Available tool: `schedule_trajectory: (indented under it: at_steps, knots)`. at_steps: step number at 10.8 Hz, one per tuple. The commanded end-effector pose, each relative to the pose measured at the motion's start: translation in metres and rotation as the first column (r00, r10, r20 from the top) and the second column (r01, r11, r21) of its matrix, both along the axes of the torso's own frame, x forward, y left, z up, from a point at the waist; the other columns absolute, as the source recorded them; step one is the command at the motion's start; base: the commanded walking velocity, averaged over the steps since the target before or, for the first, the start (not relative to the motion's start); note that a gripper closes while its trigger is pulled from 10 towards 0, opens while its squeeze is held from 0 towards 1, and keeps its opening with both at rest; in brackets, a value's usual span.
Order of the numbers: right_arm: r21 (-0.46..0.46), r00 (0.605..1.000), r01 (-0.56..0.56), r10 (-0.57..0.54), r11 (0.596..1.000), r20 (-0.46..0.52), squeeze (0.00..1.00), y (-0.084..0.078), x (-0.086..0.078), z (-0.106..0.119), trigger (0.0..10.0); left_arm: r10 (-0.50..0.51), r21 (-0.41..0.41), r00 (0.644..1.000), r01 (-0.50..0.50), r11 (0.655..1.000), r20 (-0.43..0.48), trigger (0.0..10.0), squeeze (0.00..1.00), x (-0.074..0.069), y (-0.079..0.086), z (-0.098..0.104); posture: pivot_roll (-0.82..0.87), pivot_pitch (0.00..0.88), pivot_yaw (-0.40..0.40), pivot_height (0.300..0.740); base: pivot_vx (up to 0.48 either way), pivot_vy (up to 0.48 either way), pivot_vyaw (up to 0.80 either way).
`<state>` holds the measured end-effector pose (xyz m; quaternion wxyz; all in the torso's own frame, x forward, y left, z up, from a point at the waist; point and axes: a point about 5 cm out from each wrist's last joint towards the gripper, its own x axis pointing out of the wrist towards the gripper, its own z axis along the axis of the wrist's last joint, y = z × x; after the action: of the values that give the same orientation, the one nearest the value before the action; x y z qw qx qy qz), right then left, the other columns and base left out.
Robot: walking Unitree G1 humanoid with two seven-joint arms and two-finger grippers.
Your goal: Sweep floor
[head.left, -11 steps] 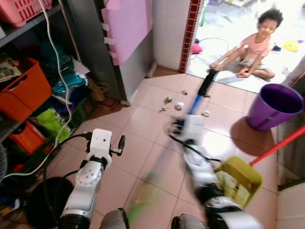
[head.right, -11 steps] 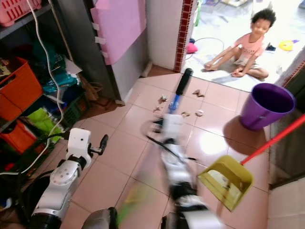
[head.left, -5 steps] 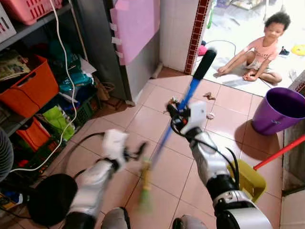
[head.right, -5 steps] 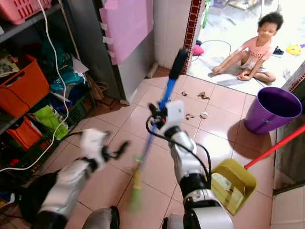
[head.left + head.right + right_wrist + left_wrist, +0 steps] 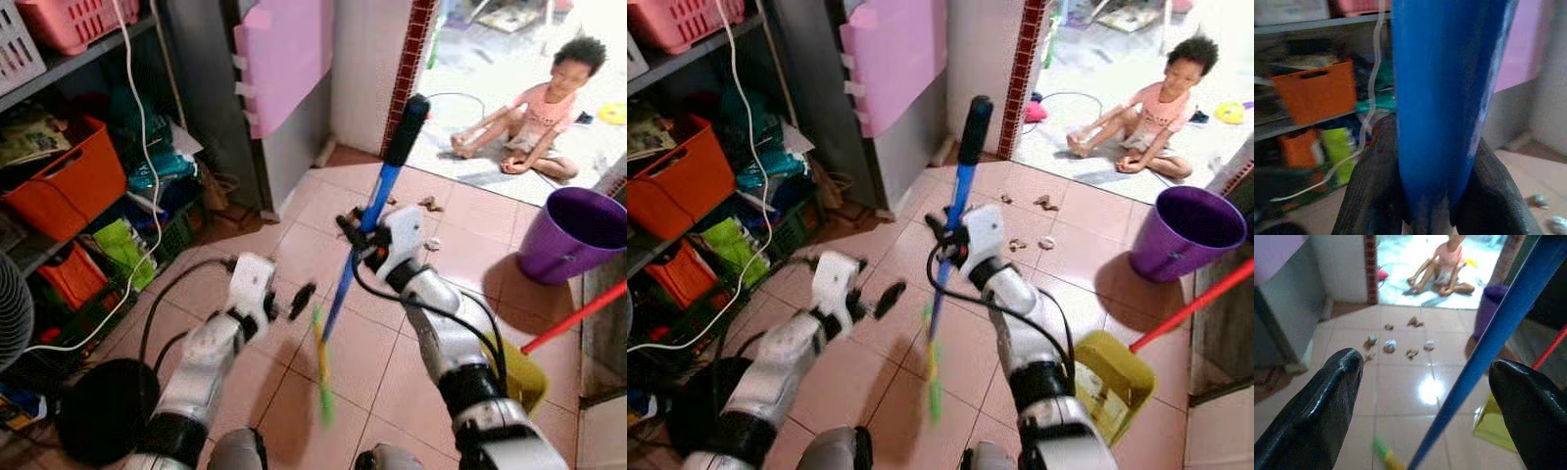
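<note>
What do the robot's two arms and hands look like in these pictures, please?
Both arms are silver-grey with jointed segments, white wrist housings and dark elbow sections; loose black cables loop along them. The left hand and right hand each have two long, glossy black fingers with rounded tips.

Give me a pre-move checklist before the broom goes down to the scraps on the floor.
1. Broom held: ok. The right gripper is shut on the blue broom handle.
2. Left gripper ready: ok. The left gripper is open, with the handle passing beyond its fingers untouched.
3. Broom head position: not ok. The green bristles are blurred and look to be near the robot, short of the scraps.
4. Target located: ok. The scraps lie on the tiles near the doorway.
5. Dustpan at hand: ok. The yellow dustpan sits on the floor to the right.
6. Path clear of people: cannot tell. A child sits just beyond the doorway.
</note>
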<state>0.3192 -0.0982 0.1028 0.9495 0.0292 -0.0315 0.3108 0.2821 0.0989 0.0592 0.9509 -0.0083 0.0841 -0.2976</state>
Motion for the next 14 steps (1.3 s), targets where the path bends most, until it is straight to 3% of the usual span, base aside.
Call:
schedule_trajectory:
  at_steps: [1, 2, 4, 8, 11, 14]
  knots:
    - [0.045, 0.996, -0.065, 0.062, 0.997, 0.065, 0.00, 0.010, 0.001, 0.019, 0.0, -0.010, -0.010, 1.000, 0.010, 1.000, -0.003, 10.0, 0.00, -0.001, 0.002, -0.002, -0.04, 0.000, 0.032, 0.740, 0.000, 0.000, 0.00]
    - [0.041, 0.992, -0.098, 0.095, 0.994, 0.083, 0.00, 0.008, 0.000, 0.029, 0.0, -0.037, -0.019, 0.999, 0.038, 0.999, 0.009, 10.0, 0.00, 0.000, -0.003, 0.001, -0.05, 0.000, 0.030, 0.740, 0.000, 0.000, 0.00]
    - [0.010, 0.995, -0.053, 0.052, 0.999, 0.087, 0.00, -0.001, 0.004, 0.030, 0.0, -0.068, -0.023, 0.998, 0.069, 0.997, 0.016, 10.0, 0.00, -0.001, -0.010, 0.000, -0.04, 0.000, 0.022, 0.740, 0.000, 0.000, 0.00]
    - [0.016, 0.992, -0.104, 0.102, 0.994, 0.068, 0.00, 0.010, -0.004, 0.030, 0.0, -0.106, -0.015, 0.992, 0.108, 0.994, 0.063, 10.0, 0.00, 0.001, -0.022, 0.004, -0.04, 0.000, 0.018, 0.740, 0.000, 0.000, 0.00]
    - [-0.042, 0.996, 0.065, -0.063, 0.997, 0.056, 0.00, -0.006, -0.003, 0.017, 0.0, -0.063, 0.003, 0.997, 0.063, 0.998, 0.054, 10.0, 0.00, 0.001, -0.014, -0.001, -0.04, 0.000, 0.019, 0.740, 0.000, 0.000, 0.00]
    - [-0.013, 0.996, 0.080, -0.079, 0.997, 0.044, 0.00, -0.004, -0.003, 0.017, 0.0, -0.079, -0.010, 0.995, 0.080, 0.997, 0.060, 10.0, 0.00, 0.001, -0.015, 0.000, -0.03, 0.000, 0.019, 0.740, 0.000, 0.000, 0.00]
